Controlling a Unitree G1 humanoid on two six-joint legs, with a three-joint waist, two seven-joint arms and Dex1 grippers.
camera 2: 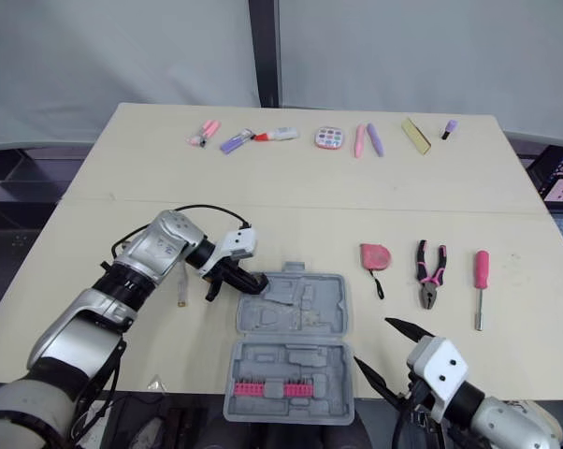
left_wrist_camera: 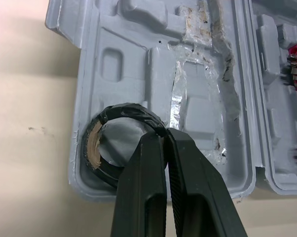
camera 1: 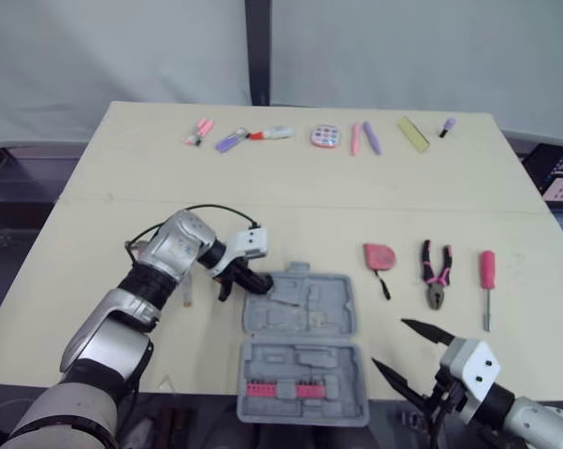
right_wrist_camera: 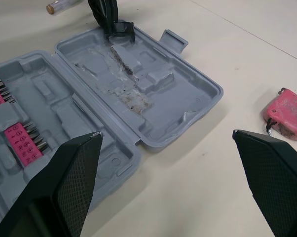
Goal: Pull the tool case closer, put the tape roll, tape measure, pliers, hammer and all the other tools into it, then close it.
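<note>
The left arm bends in from the lower left of the frame, its left gripper (camera 1: 247, 281) at the upper-left corner of the open grey plastic tool case (camera 1: 345, 290). The case's lower half holds pink bit strips (camera 1: 283, 390). The left fingers are clenched on the black tape roll (left_wrist_camera: 129, 107), which seems to rest in the corner pocket. At lower right, the right gripper (camera 1: 388, 342) gapes wide.

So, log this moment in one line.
left gripper: shut on tape roll, at case corner | right gripper: open, beside case | tape measure, pliers, screwdriver: on table
</note>
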